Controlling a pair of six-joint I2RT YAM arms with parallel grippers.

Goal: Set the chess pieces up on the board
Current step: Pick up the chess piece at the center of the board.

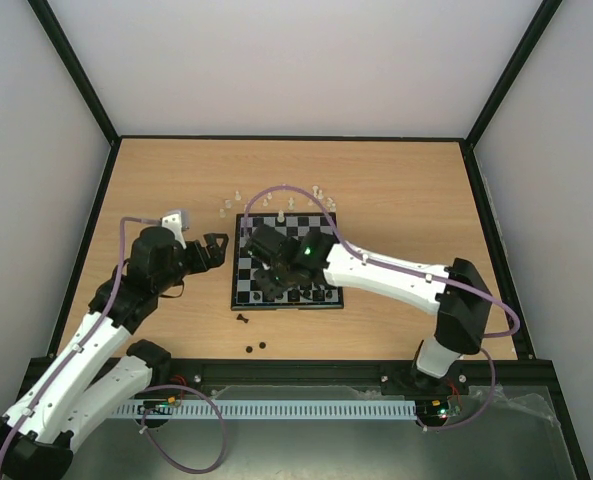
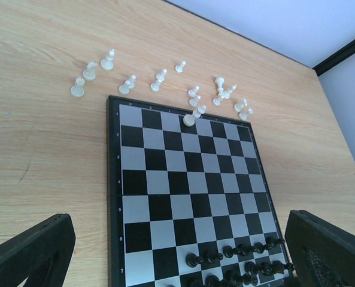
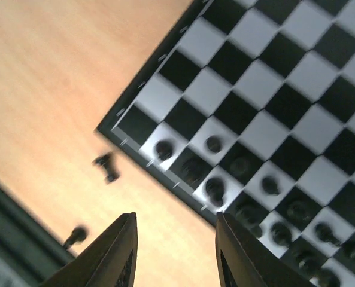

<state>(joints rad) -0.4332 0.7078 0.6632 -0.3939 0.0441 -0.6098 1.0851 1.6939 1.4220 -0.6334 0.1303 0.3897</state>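
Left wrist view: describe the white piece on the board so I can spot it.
Find the chessboard, then its far edge, where loose white pieces dot the wooden table. The white piece stands inside that last row, on a dark square; the others sit outside the squares.

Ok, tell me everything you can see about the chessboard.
The board is a flat square of black and silvery-grey checks with a thin dark border carrying small pale markings. Its surface looks smooth and slightly glossy. It lies flat on the wooden table, near the middle. Black pieces stand on its two nearest rows, and one white piece stands on its far row. The right arm hangs over its near part; no contact with the board shows.
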